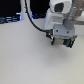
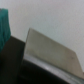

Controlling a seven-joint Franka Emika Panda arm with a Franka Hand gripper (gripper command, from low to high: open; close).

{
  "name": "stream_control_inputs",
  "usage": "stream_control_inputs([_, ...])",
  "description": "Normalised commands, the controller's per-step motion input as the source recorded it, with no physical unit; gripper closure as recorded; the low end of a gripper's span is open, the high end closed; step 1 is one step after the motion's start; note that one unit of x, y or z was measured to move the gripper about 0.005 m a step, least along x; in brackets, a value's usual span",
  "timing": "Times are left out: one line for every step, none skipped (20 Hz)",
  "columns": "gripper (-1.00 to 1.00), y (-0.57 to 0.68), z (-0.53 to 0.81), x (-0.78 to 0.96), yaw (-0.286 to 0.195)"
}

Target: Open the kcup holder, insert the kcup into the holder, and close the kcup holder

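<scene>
The arm hangs low over the pale table (image 1: 25,55), and its gripper (image 1: 62,39) is above a bare part of it. In the exterior view the dark thing (image 1: 64,42) at its lower end is part of the gripper, and a small spot of green (image 1: 65,41) shows there. I cannot tell if the green belongs to the kcup or to some other part.

In the wrist view a flat grey panel (image 2: 50,49) lies tilted across the picture, with a black body (image 2: 12,60) beside and under it. I judge this black body to be part of the gripper, but the picture is too blurred to be sure. A teal block (image 2: 4,27) stands at the edge, next to the black body.

About progress: no open drawer and no round slots are visible, so I cannot say that the holder is already open. No kcup is clearly seen inside anything. My judgement is that the gripper is over bare table, and that the insertion and the closing are not shown as done.

Whether the gripper is spread or pressed together, I cannot tell; the fingers are too blurred.

Counted: one arm, one gripper, one dark body, one grey panel, one teal block, and no kcup that I can name surely.
</scene>
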Motion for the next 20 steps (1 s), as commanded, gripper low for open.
stream_control_inputs([-1.00, 0.44, 0.00, -0.47, 0.118])
stream_control_inputs([-1.00, 0.47, 0.00, -0.49, 0.110])
stream_control_inputs([-1.00, 0.48, 0.01, -0.53, 0.107])
stream_control_inputs([-1.00, 0.47, 0.02, -0.58, 0.105])
stream_control_inputs([-1.00, 0.48, 0.03, -0.59, 0.103])
stream_control_inputs([-1.00, 0.47, 0.05, -0.60, 0.111])
stream_control_inputs([-1.00, 0.46, 0.06, -0.61, 0.111])
stream_control_inputs([-1.00, 0.45, 0.04, -0.66, 0.110])
stream_control_inputs([-1.00, 0.45, 0.04, -0.67, 0.109])
stream_control_inputs([-1.00, 0.45, 0.03, -0.67, 0.110])
stream_control_inputs([-1.00, 0.44, 0.02, -0.68, 0.111])
stream_control_inputs([-1.00, 0.44, 0.01, -0.71, 0.106])
stream_control_inputs([-1.00, 0.45, 0.00, -0.69, 0.092])
stream_control_inputs([-1.00, 0.43, 0.00, -0.64, 0.089])
stream_control_inputs([-1.00, 0.40, -0.01, -0.66, 0.094])
stream_control_inputs([-1.00, 0.40, -0.02, -0.70, 0.087])
stream_control_inputs([-1.00, 0.40, -0.03, -0.73, 0.080])
stream_control_inputs([-1.00, 0.39, -0.03, -0.74, 0.080])
stream_control_inputs([-1.00, 0.39, -0.03, -0.74, 0.080])
stream_control_inputs([-1.00, 0.39, -0.02, -0.74, 0.087])
